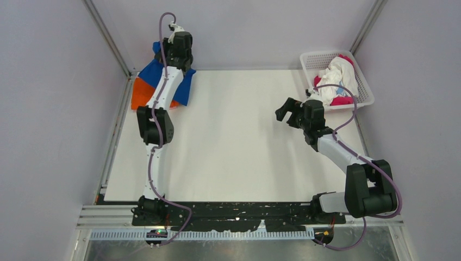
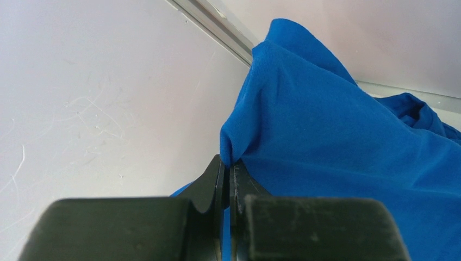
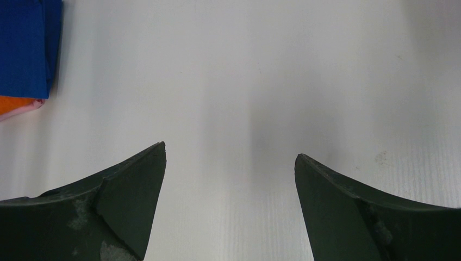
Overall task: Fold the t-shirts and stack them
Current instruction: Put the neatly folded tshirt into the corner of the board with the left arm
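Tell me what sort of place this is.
Probably a robotics lab test cell: a white tabletop boxed in by grey panels, two white-and-black robot arms bolted at its near edge, and a white plastic lattice basket of crumpled clothes.

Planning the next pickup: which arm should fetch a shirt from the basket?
Right: the right jaws stand open and empty near the basket; the left jaws are shut on the blue shirt, far from it.

Far-left: blue t-shirt point(image 1: 187, 87) atop orange t-shirt point(image 1: 141, 93); far-right: white t-shirt point(image 1: 341, 75), magenta t-shirt point(image 1: 343, 100).
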You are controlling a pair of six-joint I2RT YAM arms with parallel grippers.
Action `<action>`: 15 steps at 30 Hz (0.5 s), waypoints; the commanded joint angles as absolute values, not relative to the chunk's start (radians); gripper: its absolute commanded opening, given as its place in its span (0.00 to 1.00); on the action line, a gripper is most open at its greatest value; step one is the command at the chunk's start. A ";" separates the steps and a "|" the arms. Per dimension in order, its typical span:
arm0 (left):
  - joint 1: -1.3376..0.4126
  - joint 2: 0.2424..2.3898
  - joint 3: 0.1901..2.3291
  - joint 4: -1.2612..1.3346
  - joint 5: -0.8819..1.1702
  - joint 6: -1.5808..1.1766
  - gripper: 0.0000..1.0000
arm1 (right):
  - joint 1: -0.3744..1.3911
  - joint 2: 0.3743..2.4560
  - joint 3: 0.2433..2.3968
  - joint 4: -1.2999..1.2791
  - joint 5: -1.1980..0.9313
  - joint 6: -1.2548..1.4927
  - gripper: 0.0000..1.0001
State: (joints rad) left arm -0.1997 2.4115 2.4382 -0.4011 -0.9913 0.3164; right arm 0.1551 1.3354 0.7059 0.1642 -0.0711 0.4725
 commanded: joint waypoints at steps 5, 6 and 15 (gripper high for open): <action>-0.155 2.274 2.442 -0.406 -0.973 0.253 0.00 | 0.150 1.318 0.717 0.213 -0.056 0.460 0.95; -0.148 2.275 2.442 -0.414 -0.968 0.246 0.00 | 0.150 1.319 0.717 0.213 -0.056 0.459 0.95; -0.095 2.327 2.429 -0.486 -0.818 0.144 0.00 | 0.151 1.330 0.725 0.207 -0.062 0.459 0.95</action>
State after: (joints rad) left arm -0.1226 2.3566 2.4271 -0.4797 -0.8879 0.2100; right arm 0.1551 1.3354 0.7059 0.1642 -0.0711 0.4725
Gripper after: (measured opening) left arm 0.026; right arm 0.954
